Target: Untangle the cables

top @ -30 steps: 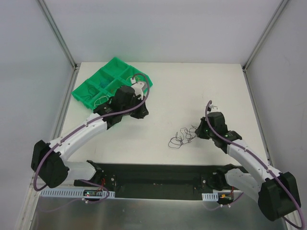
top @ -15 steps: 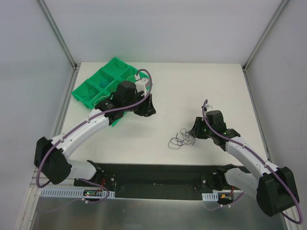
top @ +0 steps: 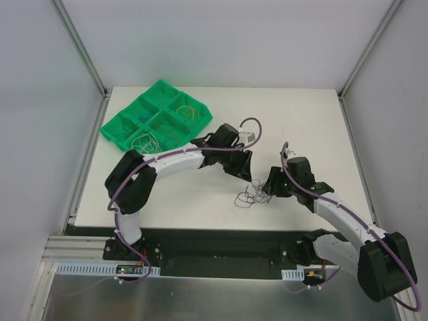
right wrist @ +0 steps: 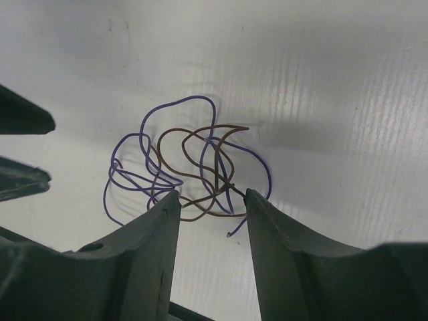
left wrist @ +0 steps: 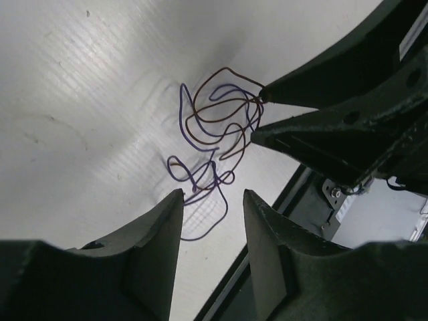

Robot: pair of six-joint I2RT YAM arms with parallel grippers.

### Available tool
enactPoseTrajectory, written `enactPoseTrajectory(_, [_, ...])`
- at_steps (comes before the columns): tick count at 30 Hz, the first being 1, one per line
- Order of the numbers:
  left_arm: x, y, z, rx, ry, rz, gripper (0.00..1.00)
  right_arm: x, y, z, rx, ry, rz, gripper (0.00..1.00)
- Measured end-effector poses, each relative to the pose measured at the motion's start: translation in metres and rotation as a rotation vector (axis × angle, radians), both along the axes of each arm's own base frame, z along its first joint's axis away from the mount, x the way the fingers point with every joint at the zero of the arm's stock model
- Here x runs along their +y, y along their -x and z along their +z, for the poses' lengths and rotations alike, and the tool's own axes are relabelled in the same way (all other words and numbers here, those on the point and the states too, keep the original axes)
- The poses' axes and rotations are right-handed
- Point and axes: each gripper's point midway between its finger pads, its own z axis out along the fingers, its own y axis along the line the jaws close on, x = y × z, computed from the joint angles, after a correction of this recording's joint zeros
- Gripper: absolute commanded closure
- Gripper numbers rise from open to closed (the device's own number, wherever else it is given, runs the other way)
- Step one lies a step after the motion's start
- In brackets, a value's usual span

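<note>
No legible text or numbers, white label (left wrist: 414, 33) on right arm (left wrist: 374, 100) too blurred to read

Table (top: 301, 120) — cables (top: 254, 194), green tray (top: 154, 112), seemingly plastic

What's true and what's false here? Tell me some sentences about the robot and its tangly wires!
1. The cables lie on the white table, between the left gripper and the right gripper. True.
2. The tangle sits inside the green tray. False: it lies on the bare table, apart from the tray.
3. Both grippers' jaws stand apart. True.
4. The tangled wires are green and yellow. False: they look purple and brown.
</note>
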Motion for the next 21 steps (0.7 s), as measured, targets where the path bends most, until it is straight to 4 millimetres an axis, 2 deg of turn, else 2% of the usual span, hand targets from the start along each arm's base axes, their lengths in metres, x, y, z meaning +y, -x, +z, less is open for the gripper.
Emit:
enactPoseTrajectory(3, [-0.011,-0.007,-0.009,0.001,0.0,-0.007,0.55,0.0,0.003,-0.003,0.01,-0.001,0.0,0.53])
enactPoseTrajectory(7, [-0.012,-0.006,-0.022,0.02,-0.02,-0.008,0.54,-0.001,0.005,-0.005,0.011,-0.003,0.001,0.53])
enactPoseTrajectory(12, [-0.016,0.001,-0.034,0.038,-0.04,-0.025,0.62,-0.001,0.005,-0.005,0.01,-0.005,-0.001,0.53])
enactPoseTrajectory(16, [-0.022,0.013,-0.045,0.054,-0.054,-0.051,0.74,0.0,0.004,-0.005,0.003,-0.015,-0.006,0.52])
enactPoseTrajectory(18, [-0.023,0.017,-0.051,0.067,-0.063,-0.06,0.8,0.001,0.005,-0.007,0.009,-0.02,-0.008,0.45])
enactPoseTrajectory(21, [-0.023,0.017,-0.055,0.071,-0.07,-0.063,1.0,0.003,0.004,-0.01,0.014,-0.037,-0.016,0.44])
